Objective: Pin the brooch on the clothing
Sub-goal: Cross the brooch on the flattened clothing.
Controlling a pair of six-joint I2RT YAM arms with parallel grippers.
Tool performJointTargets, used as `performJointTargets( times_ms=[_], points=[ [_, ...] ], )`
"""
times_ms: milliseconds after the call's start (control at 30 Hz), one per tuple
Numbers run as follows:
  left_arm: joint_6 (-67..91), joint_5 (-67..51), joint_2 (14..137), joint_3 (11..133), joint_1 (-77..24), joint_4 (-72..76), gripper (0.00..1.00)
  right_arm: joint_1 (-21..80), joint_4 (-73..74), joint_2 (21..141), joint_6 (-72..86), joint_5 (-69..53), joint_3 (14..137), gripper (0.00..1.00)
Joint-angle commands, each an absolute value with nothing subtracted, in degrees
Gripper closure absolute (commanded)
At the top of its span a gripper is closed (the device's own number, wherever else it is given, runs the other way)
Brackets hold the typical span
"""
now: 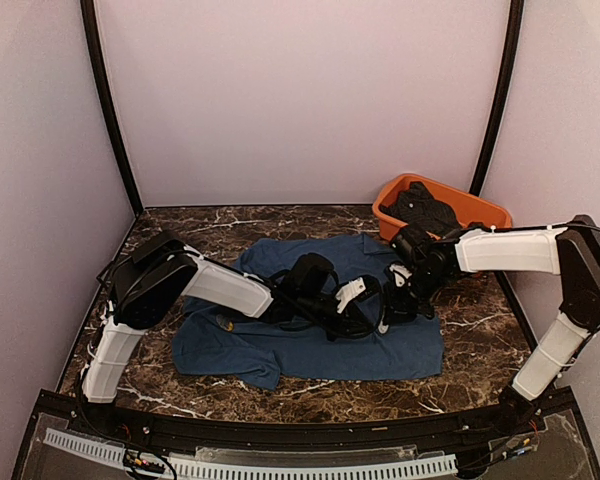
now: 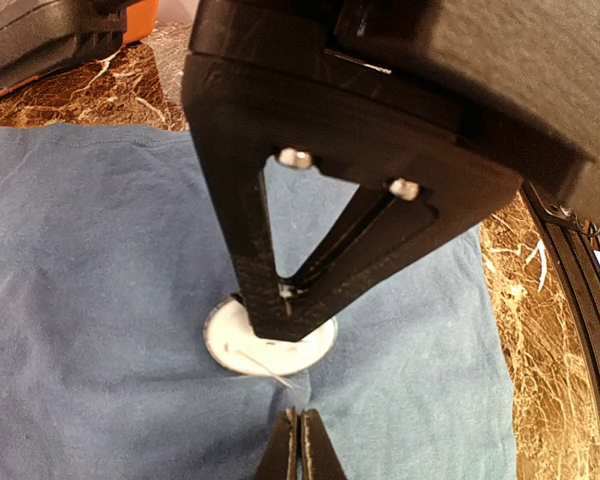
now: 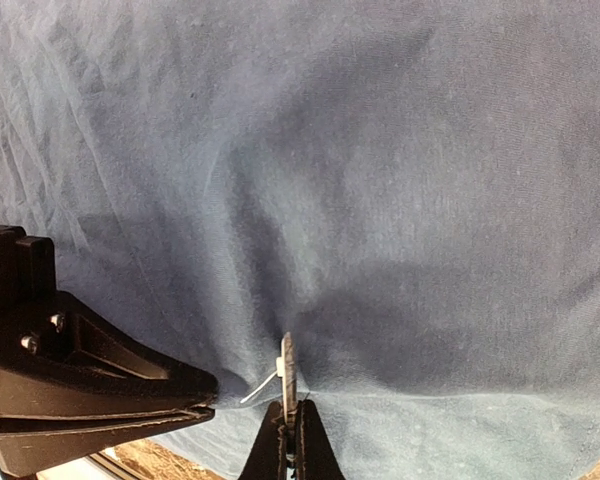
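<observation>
The navy-blue T-shirt (image 1: 270,350) lies spread on the marble table; it fills the right wrist view (image 3: 380,150). Both grippers meet over its right part. My right gripper (image 3: 292,425) is shut on the brooch (image 3: 287,360), a white round disc held edge-on, with its thin pin sticking out to the left, against the fabric. In the left wrist view the brooch (image 2: 230,345) shows under the right gripper (image 2: 285,315). My left gripper (image 2: 300,435) is shut on a small fold of the shirt (image 2: 100,280) right next to the pin; it also shows in the right wrist view (image 3: 205,395).
An orange tub (image 1: 485,208) holding dark clothes (image 1: 425,205) stands at the back right, just behind the right arm. The table's black front rail (image 1: 280,425) runs below the shirt. Pale walls close in the sides and back.
</observation>
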State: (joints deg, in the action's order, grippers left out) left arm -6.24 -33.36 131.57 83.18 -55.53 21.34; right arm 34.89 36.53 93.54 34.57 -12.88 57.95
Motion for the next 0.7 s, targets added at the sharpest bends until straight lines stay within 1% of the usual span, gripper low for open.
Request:
performJointTargets(
  times_ms=[0,667],
  points=[
    [-6.5,-33.2,129.4,82.6,-56.0,21.3,0.99,35.8,35.9,92.8,33.8,-12.2,57.1,1.00],
    [-6.0,-33.1,130.3,83.4,-56.0,21.3,0.99,38.5,34.9,92.9,32.1,-13.0,57.6,1.00]
  ],
)
